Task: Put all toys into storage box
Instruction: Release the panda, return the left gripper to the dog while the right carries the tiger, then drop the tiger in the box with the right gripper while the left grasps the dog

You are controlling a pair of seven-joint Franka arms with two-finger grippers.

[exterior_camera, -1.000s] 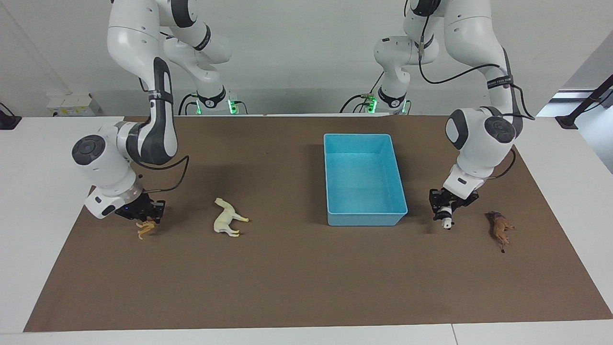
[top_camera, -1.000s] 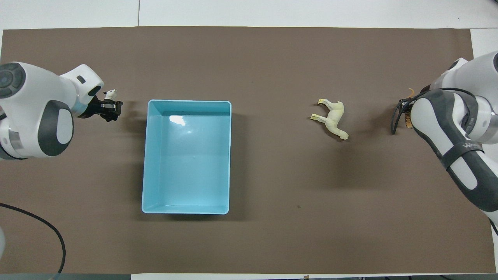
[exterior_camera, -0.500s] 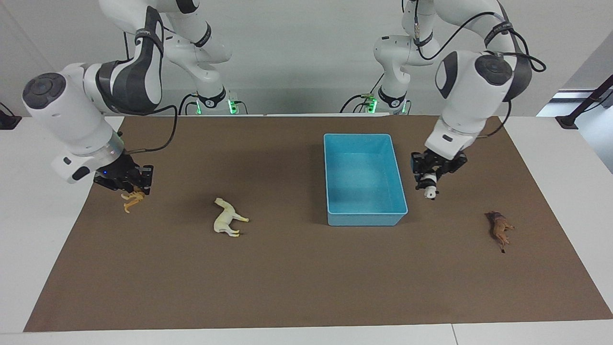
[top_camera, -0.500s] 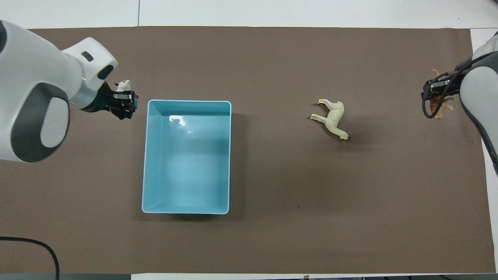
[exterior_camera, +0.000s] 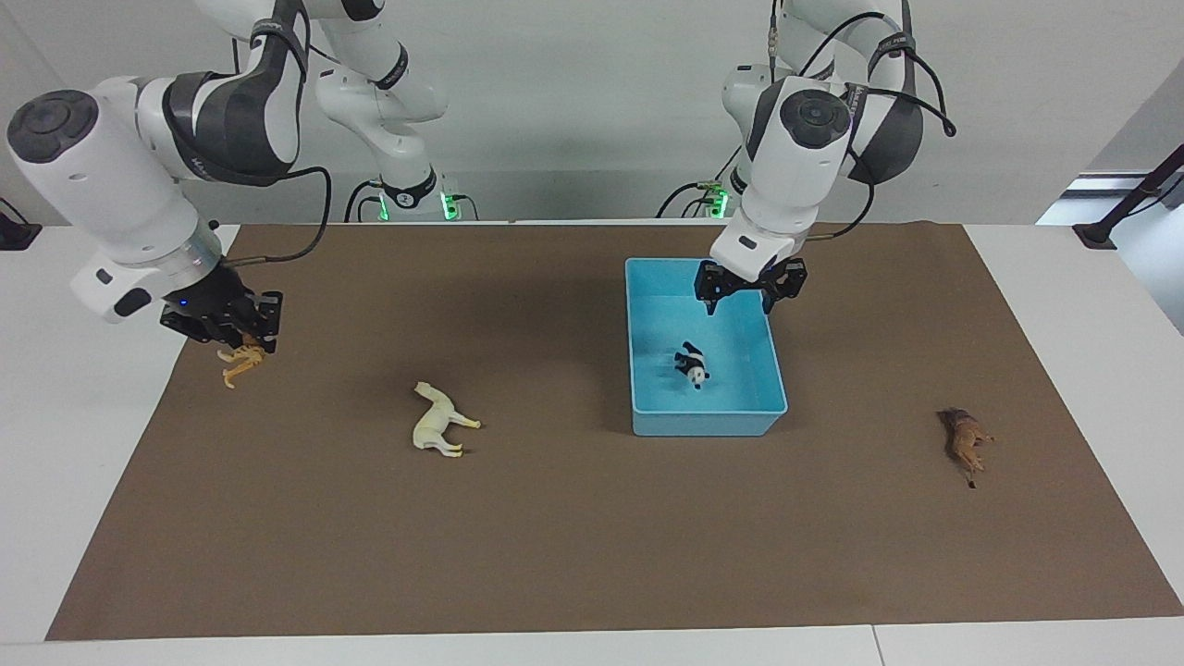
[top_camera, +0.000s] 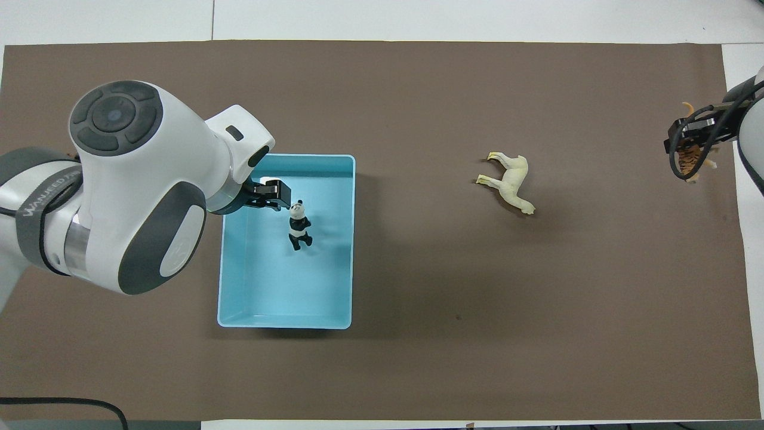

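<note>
Toys: panda lies in storage box, left claw wide above it. Right claw holds tiger aloft. Horse & lion on tabletop; 3 left.

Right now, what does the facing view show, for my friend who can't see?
The panda lies in the storage box, under the open left gripper. The right gripper holds the tiger up; horse and lion lie on the table.
</note>
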